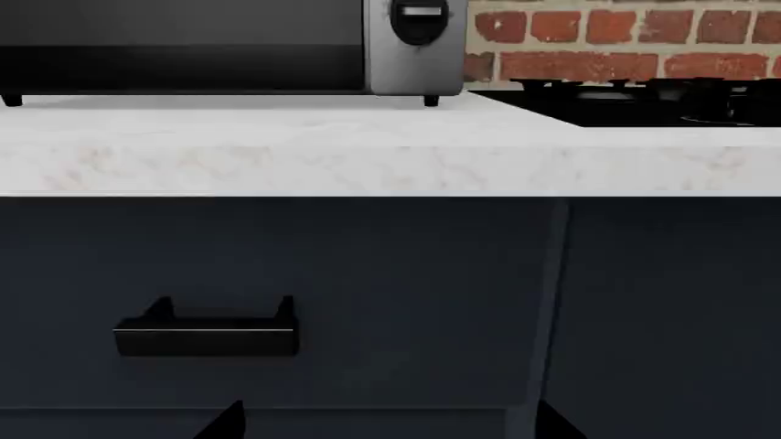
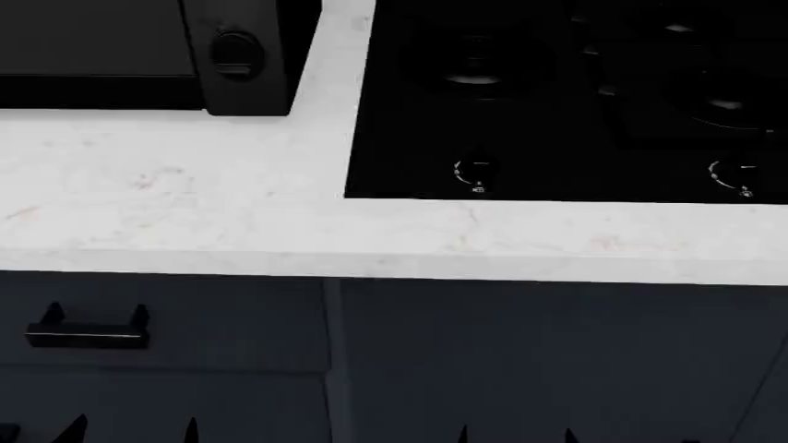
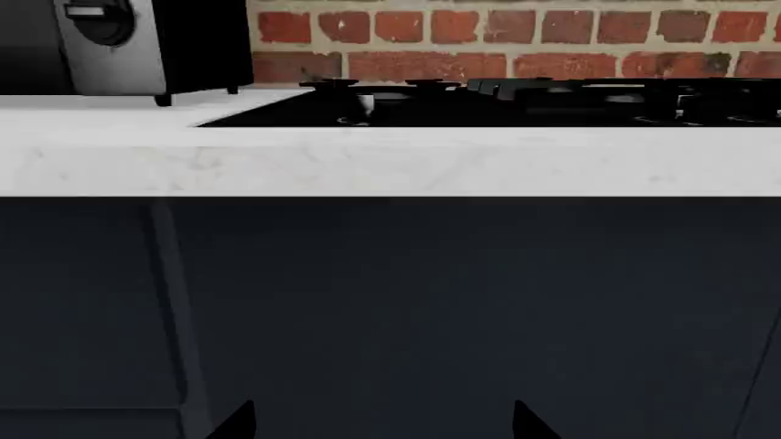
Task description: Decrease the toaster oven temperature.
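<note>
The toaster oven (image 2: 99,55) stands at the back left of the white counter, its dark glass door to the left and a narrow control panel with a round black knob (image 2: 236,51) on its right side. In the left wrist view the oven (image 1: 183,46) shows with a grey panel and the knob (image 1: 419,18); in the right wrist view the panel (image 3: 116,46) shows too. My left gripper (image 2: 129,432) and right gripper (image 2: 515,434) are low in front of the dark cabinet fronts, below the counter edge, both open and empty. Only the fingertips (image 1: 226,422) (image 3: 238,422) show.
A flat black cooktop (image 2: 555,101) with white-marked dials (image 2: 474,173) is set in the white counter (image 2: 185,203) right of the oven. Dark blue cabinet fronts below carry a black drawer handle (image 2: 87,332). A red brick wall (image 3: 513,37) stands behind.
</note>
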Motion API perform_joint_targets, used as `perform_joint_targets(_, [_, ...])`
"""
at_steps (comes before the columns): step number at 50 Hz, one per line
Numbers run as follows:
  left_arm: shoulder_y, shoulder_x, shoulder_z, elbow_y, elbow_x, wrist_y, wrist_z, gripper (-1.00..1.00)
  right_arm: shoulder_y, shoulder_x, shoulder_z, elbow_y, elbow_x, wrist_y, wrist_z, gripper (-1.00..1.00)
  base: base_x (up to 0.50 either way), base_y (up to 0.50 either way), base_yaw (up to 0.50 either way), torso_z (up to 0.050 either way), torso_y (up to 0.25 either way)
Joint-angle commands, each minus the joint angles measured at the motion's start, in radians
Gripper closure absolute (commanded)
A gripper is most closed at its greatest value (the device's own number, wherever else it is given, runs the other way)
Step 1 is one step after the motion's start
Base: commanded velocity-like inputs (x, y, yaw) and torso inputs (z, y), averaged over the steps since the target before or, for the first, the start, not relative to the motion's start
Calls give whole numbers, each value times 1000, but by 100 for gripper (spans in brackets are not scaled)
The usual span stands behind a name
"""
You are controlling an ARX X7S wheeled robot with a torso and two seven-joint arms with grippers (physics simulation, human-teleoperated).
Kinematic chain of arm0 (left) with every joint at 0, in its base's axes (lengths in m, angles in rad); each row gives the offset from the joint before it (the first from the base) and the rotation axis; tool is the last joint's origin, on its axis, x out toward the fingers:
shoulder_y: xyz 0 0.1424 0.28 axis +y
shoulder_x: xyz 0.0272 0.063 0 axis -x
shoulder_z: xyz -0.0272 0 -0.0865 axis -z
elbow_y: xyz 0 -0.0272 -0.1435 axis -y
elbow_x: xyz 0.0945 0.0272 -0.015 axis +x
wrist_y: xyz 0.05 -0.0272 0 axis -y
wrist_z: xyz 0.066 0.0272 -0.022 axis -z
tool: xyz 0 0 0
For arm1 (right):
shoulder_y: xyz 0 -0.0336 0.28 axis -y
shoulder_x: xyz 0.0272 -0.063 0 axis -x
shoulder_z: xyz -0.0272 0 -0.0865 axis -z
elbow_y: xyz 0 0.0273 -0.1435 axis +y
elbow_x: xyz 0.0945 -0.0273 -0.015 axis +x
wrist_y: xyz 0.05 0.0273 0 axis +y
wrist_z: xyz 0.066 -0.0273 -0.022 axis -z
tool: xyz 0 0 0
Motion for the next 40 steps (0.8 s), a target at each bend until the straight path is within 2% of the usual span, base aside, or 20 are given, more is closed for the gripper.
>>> perform_joint_targets(1, [3, -53, 61, 17, -52, -12, -62, -100, -2, 16, -20, -14, 16, 12, 20, -100, 0, 0, 0, 0, 0])
perform_joint_targets(13, [13, -74, 93, 21, -33, 11, -100, -100, -19, 53, -56, -43, 37, 10, 61, -100, 0, 0, 0, 0, 0])
perform_joint_targets(17, [24, -87, 98, 96, -44, -35, -99, -100, -20, 64, -60, -96, 50, 45, 66, -100, 0, 0, 0, 0, 0])
perform_joint_targets(18, [32, -102, 109, 141, -31, -56, -92, -100, -20, 75, -63, -143, 51, 71, 61, -100, 0, 0, 0, 0, 0])
perform_joint_targets(20, [51, -123, 111, 259, -100, -140, -45, -100, -14, 92, -65, -207, 51, 111, 59, -100, 0, 0, 0, 0, 0])
perform_joint_targets(22, [55, -168, 142, 345, -57, -184, -26, -100, -2, 104, -58, -296, 62, 181, 60, -100, 0, 0, 0, 0, 0])
perform_joint_targets(26, [54, -219, 161, 528, -106, -341, 28, -100, 20, 124, -64, -412, 74, 289, 57, -100, 0, 0, 0, 0, 0])
perform_joint_targets(32, [43, -268, 164, 705, -153, -511, 65, -100, 81, 157, -59, -603, 112, 511, 49, -100, 0, 0, 0, 0, 0])
perform_joint_targets(40, [148, -317, 218, 841, -172, -551, 99, -100, 310, 192, -31, -770, 183, 842, 42, -100, 0, 0, 0, 0, 0])
